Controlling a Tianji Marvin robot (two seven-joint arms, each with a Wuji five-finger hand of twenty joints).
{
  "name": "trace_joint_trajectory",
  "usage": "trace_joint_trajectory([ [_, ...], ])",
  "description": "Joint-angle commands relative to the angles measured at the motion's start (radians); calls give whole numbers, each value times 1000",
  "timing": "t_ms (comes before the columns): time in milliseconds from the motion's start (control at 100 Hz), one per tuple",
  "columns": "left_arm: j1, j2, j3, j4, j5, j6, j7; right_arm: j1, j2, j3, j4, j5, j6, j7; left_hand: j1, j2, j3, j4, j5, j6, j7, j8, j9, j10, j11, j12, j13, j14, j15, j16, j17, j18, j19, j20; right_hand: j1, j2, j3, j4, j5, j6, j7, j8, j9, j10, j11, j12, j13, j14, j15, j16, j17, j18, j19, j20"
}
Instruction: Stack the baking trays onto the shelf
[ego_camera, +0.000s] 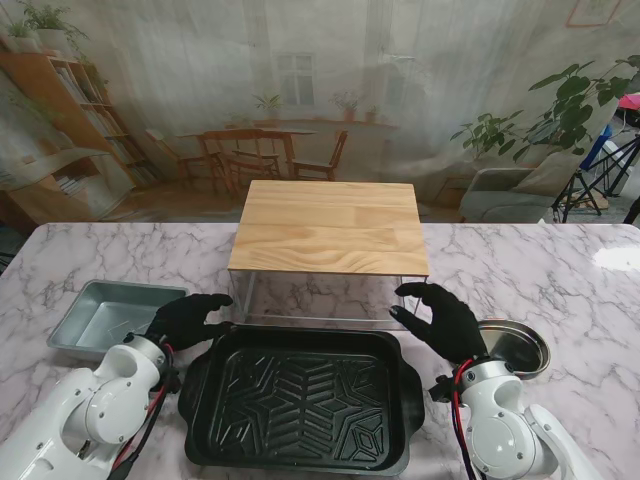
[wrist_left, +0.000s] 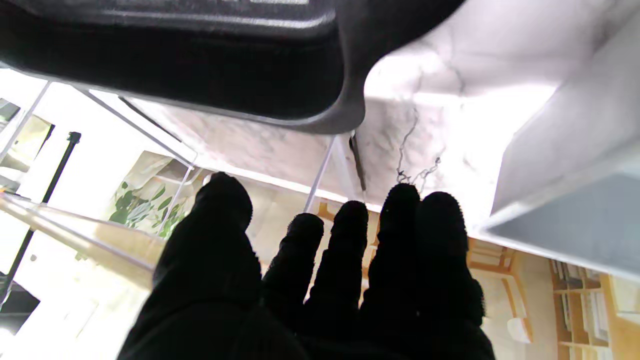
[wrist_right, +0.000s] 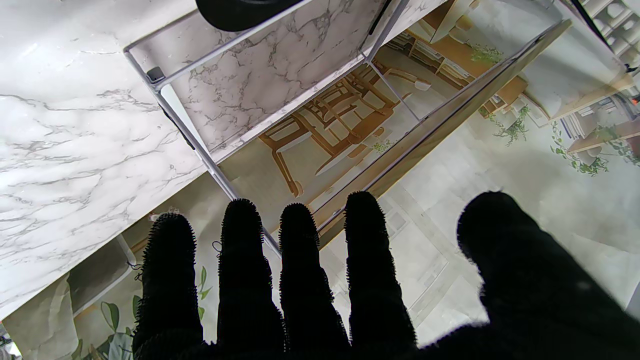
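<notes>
A large black baking tray (ego_camera: 300, 398) with a ribbed bottom lies on the marble table right in front of me. Behind it stands the shelf (ego_camera: 328, 227), a light wooden top on a thin white wire frame. My left hand (ego_camera: 187, 319) hovers open at the tray's far left corner, holding nothing. At the tray's far right corner my right hand (ego_camera: 443, 317) is open too, fingers spread. The left wrist view has the black tray's rim (wrist_left: 280, 85) close to the left hand (wrist_left: 320, 280). The shelf's wire frame (wrist_right: 190, 135) lies beyond the right hand (wrist_right: 325, 290) in the right wrist view.
A grey rectangular metal tray (ego_camera: 110, 316) sits on the table to the left, also seen as the grey tray (wrist_left: 570, 200) in the left wrist view. A small round metal pan (ego_camera: 515, 346) lies just right of my right hand. A printed room backdrop hangs behind the table.
</notes>
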Motion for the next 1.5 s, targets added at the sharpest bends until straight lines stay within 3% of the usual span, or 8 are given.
trace_joint_trajectory([
  [0, 15, 0, -17, -29, 3, -19, -2, -5, -1, 0, 1, -1, 4, 3, 6, 24, -15, 19, -16, 18, -19, -11, -39, 11, -19, -5, -25, 45, -16, -9, -27, -22, -28, -5, -12, 33, -3, 9, -25, -9, 1, 2, -1, 0, 12, 3, -21, -20, -37, -1, -16, -36, -9, 13],
  [500, 131, 3, -268, -118, 70, -143, -18, 2, -4, -8, 3, 6, 33, 0, -67, 106, -45, -8, -67, 7, -76, -8, -89, 25, -121, -52, -76, 85, -107, -77, -75, 24, -104, -24, -8, 36, -3, 9, -22, -3, 1, 2, -9, 8, 14, 3, -23, -19, -36, -1, -16, -37, -6, 14],
  [740, 162, 10, -352, -107, 96, -156, -64, 11, -2, -12, 11, 7, 35, 11, -224, 81, -61, -27, -159, -132, -123, -24, -258, -70, -290, -187, -195, 123, -237, -233, -146, 90, -250, -80, -11, 33, -5, 10, -23, -7, -1, 1, -10, 4, 13, 3, -24, -20, -35, -1, -16, -35, -5, 14],
  [890, 166, 10, -377, -73, 88, -182, -55, 14, -1, -13, 14, 6, 35, 16, -315, -10, -62, -33, -197, -161, -140, -46, -332, -73, -318, -227, -237, 56, -247, -257, -154, -21, -286, -97, -12, 32, -5, 10, -21, -8, 1, 1, -9, 1, 13, 2, -25, -21, -36, -1, -16, -36, -5, 14],
  [1030, 174, 18, -410, -47, 125, -244, -67, 16, -1, -14, 16, 4, 34, 15, -324, -166, -53, -36, -233, -25, -144, -50, -325, 8, -320, -236, -237, -26, -243, -257, -143, -117, -306, -109, -13, 31, -5, 10, -22, -8, 0, 1, -10, 4, 12, 2, -24, -20, -37, -2, -18, -36, -7, 13],
  [1090, 181, 23, -428, -41, 136, -268, -89, 16, -1, -14, 17, 3, 34, 14, -314, -216, -55, -51, -241, -53, -153, -57, -333, -25, -325, -243, -242, -40, -254, -265, -141, -127, -326, -119, -13, 31, -4, 10, -22, -9, 0, 1, -9, 3, 12, 2, -24, -20, -37, -2, -17, -37, -7, 13],
  [1220, 194, 32, -466, -26, 158, -320, -124, 19, -1, -16, 19, 1, 36, 14, -313, -289, -53, -60, -260, -206, -164, -70, -370, -205, -309, -239, -255, -18, -286, -286, -150, -97, -346, -128, -14, 31, -4, 9, -22, -10, 0, 1, -11, 3, 12, 2, -24, -20, -38, -2, -19, -36, -9, 12],
  [1490, 207, 43, -492, 0, 201, -337, -176, 27, 1, -25, 25, -3, 45, 18, -228, -302, -13, -28, -252, -306, -131, -60, -379, -264, -240, -235, -235, -28, -275, -277, -135, -120, -350, -130, -15, 29, -4, 9, -23, -11, 0, 2, -11, 2, 11, 2, -25, -21, -38, -2, -20, -36, -11, 11],
])
